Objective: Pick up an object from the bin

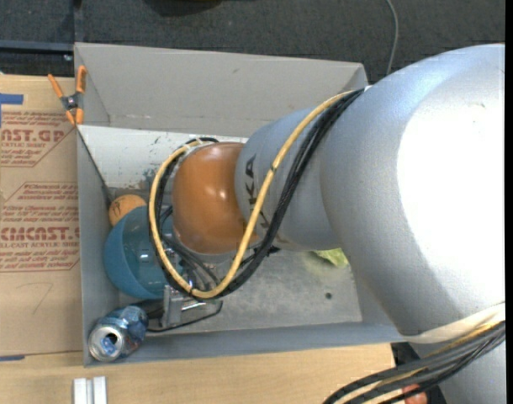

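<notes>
Light is even and fairly bright, seemingly from overhead. The arm (433,183) shell is pale, nearly washed out along its upper curve. Soft highlight on the orange cover (208,194). The arm throws shadow across the bin (214,82) floor; the left corner is dim. Small glints on the crushed can (113,337).

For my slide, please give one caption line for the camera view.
Arm in the grey bin, pincer low beside a blue round container and a crushed can at the lower-left corner.
</notes>
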